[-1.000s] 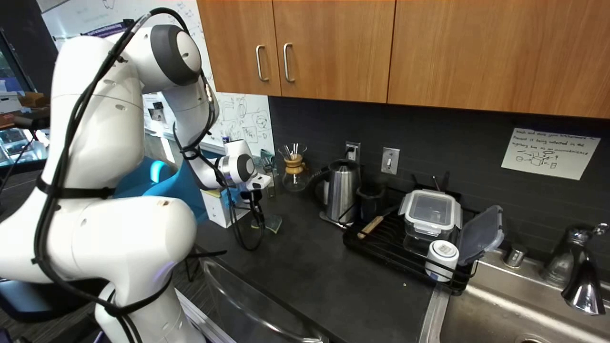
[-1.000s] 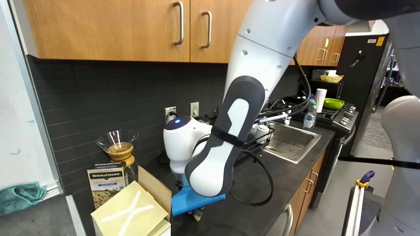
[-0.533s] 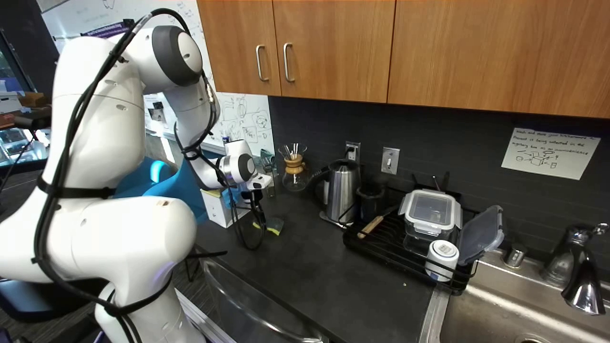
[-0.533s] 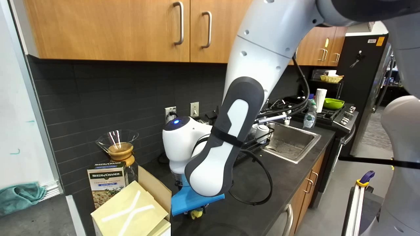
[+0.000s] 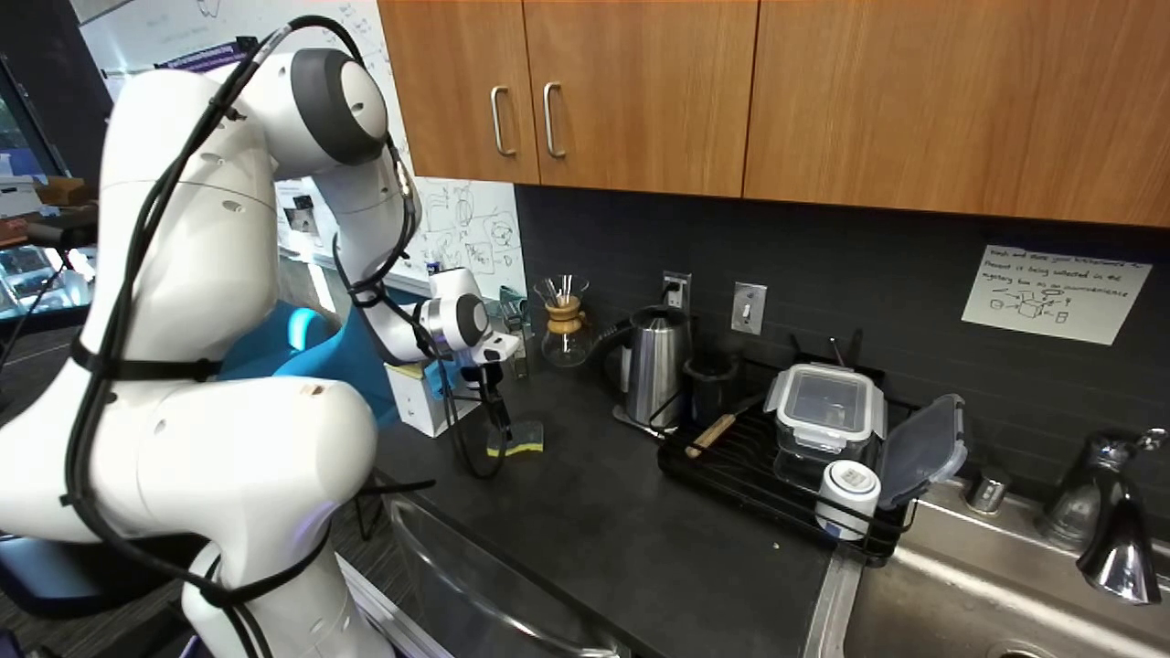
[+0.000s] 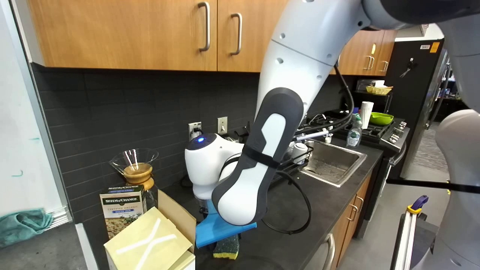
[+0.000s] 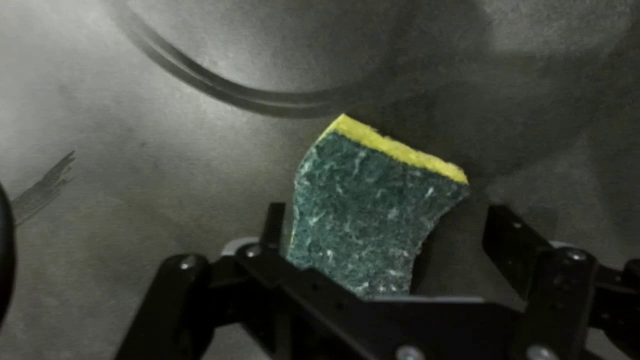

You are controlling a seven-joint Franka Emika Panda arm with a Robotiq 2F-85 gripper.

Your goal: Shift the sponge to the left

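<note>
Wrist view: sponge (image 7: 367, 215), lower end hidden behind parted jaws.

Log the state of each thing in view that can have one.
Gripper, open, not gripping
Sponge, lying unheld, green side up
Yellow-topped box, one flap raised
Clear food container, lid on
Upper cabinets, shut
Wall outlet, plug in
Wall switch, too small to tell
Kettle, upright
Faucet, no water seen running

Counter (image 5: 612, 516): open stretch between the sponge (image 5: 523, 436) and the dish rack (image 5: 727, 484)
Cardboard box (image 6: 157, 242): blocks one side near the gripper (image 7: 385, 225), flap (image 6: 176, 217) raised
Cable (image 6: 289, 232): loop hangs low over the counter
Kettle (image 5: 656, 366): stands behind that stretch
Gripper gap: wider than the sponge, roomiest at the right in the wrist view
</note>
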